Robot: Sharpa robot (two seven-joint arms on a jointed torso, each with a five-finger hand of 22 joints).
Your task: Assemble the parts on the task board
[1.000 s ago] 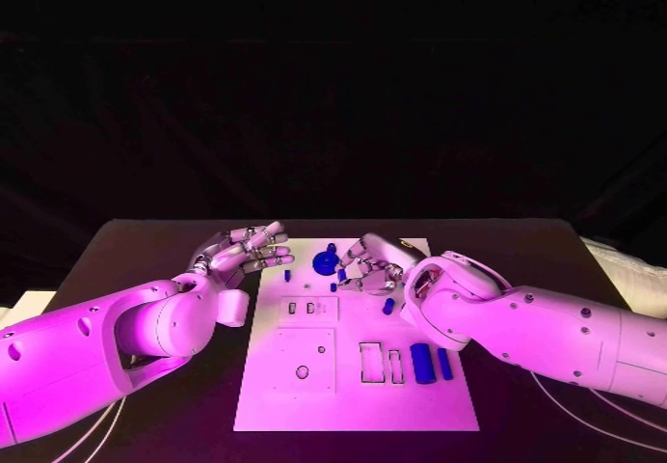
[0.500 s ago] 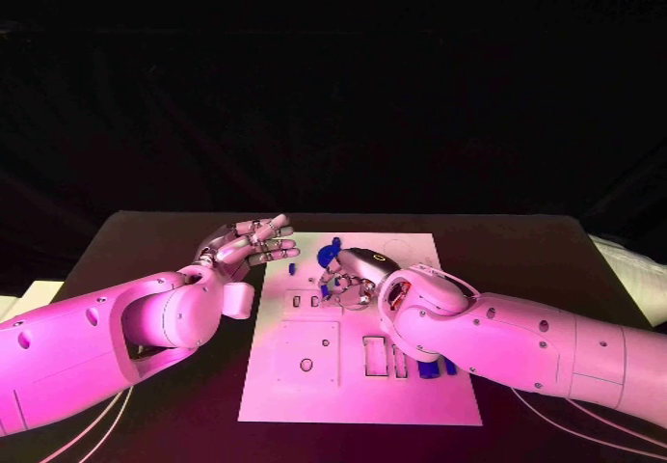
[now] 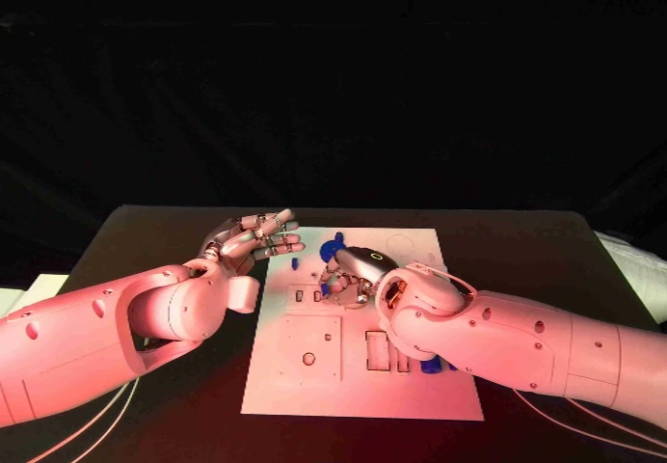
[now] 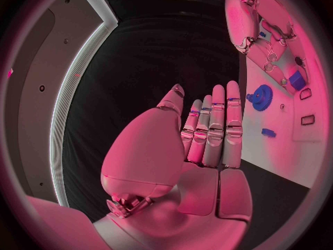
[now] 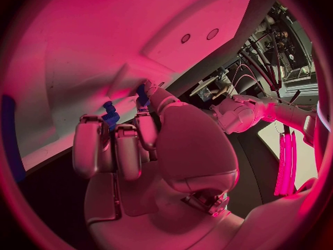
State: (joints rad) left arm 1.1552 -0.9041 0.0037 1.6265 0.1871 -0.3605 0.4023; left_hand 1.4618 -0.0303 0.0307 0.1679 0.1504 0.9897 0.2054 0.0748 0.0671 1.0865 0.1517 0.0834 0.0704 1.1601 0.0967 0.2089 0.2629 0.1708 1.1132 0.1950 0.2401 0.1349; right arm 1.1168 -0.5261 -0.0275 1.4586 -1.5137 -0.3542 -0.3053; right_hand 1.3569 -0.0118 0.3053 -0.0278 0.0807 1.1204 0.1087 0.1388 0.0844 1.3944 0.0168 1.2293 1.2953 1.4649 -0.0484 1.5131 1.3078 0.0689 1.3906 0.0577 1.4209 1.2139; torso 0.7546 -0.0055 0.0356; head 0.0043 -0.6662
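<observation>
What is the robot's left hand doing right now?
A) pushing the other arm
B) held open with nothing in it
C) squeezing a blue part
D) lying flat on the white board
B: the left hand has its fingers straight and apart with nothing in it, beside the white task board, not on it.

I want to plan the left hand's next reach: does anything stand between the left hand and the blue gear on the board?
Nothing visible does. The left hand hovers open beside the task board, and only bare board lies between its fingertips and the blue gear. The right hand works farther along the board, beyond the gear.
</observation>
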